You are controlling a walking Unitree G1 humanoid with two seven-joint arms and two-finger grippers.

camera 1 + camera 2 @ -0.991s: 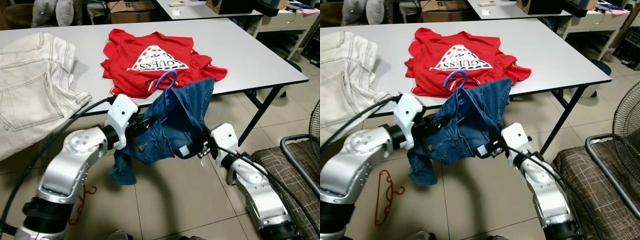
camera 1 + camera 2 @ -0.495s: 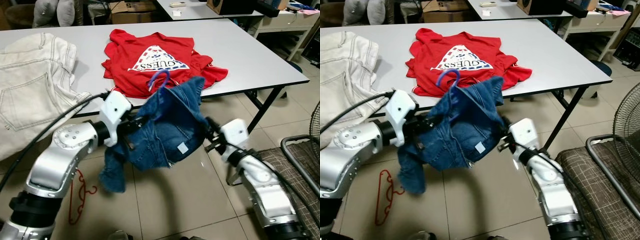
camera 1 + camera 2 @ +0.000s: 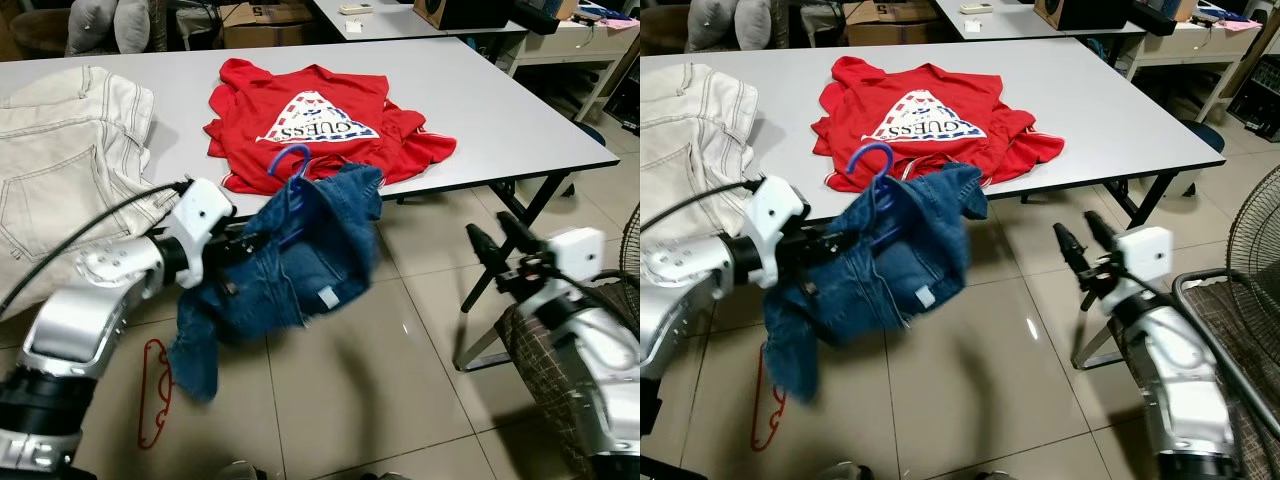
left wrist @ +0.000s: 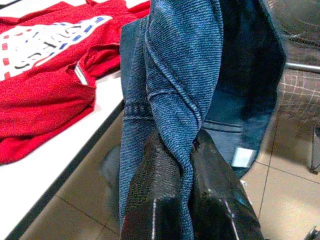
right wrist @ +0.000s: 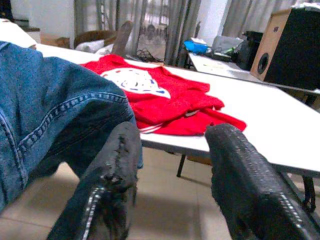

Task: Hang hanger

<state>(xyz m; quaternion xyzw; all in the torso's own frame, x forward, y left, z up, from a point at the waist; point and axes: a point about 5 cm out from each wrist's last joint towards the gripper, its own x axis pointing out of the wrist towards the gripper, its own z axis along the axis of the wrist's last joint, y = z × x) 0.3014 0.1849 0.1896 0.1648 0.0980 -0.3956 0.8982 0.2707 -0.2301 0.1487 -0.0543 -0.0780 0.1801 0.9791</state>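
From the head views, the left gripper (image 3: 243, 262) holds a blue denim jacket (image 3: 300, 250) in the air just in front of the near edge of the grey table (image 3: 520, 130), its fingers pinched together on the cloth. The jacket hangs on a blue hanger (image 3: 292, 172) whose hook sticks up above the cloth, close to the table edge. On the table lie a red T-shirt (image 3: 320, 115) in the middle and pale jeans (image 3: 60, 160) at the left. A red hanger (image 3: 155, 395) lies on the tiled floor (image 3: 380, 390) under the left arm. The right gripper (image 3: 1080, 245) hovers to the right, well apart from the jacket, its two fingers spread and holding nothing. In the left wrist view, the black fingers (image 4: 160, 190) are clamped on a twisted fold of denim, with the red T-shirt beyond. In the right wrist view, the fingers (image 5: 250, 180) stand wide apart, the jacket beside them and the T-shirt on the table beyond.
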